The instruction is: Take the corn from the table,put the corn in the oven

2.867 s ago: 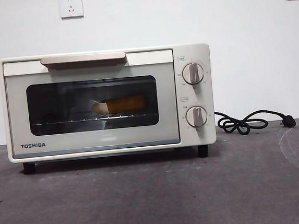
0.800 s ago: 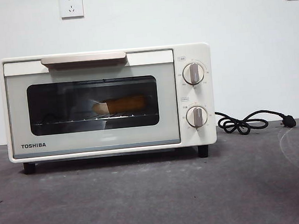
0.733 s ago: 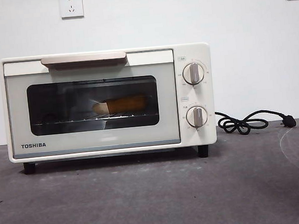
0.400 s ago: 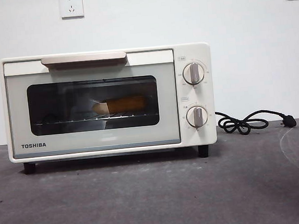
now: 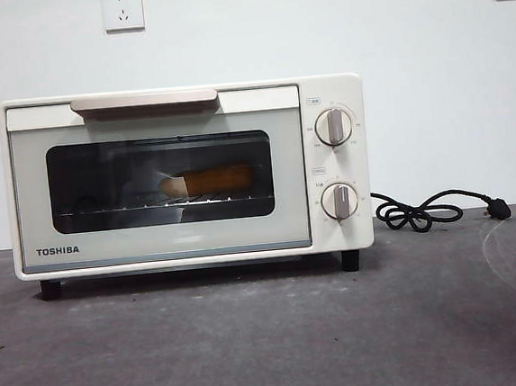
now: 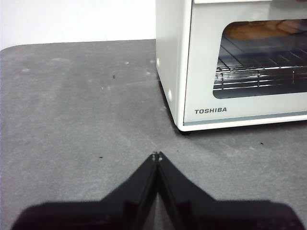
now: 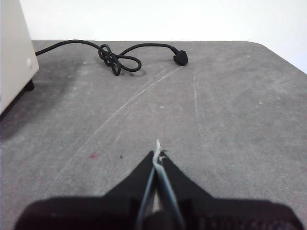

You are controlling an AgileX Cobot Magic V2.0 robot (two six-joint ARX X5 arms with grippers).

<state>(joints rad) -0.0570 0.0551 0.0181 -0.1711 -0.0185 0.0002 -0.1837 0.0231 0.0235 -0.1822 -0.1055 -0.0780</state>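
Corn (image 5: 207,180) lying on the rack inside the closed oven (image 5: 187,175), long axis sideways along the door, pale tip pointing away from the knobs. Left gripper (image 6: 157,155) pinched closed over the surface (image 5: 271,336); right gripper (image 7: 157,155) closed too, empty.

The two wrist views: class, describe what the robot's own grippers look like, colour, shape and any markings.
Left gripper: two matt black jaws, wedge-shaped, tapering to a fine point. Right gripper: the same black tapered wedges, with pale grey-blue strips along the inner faces and a whitish frayed bit at the tip. No cables, labels or other markings show.
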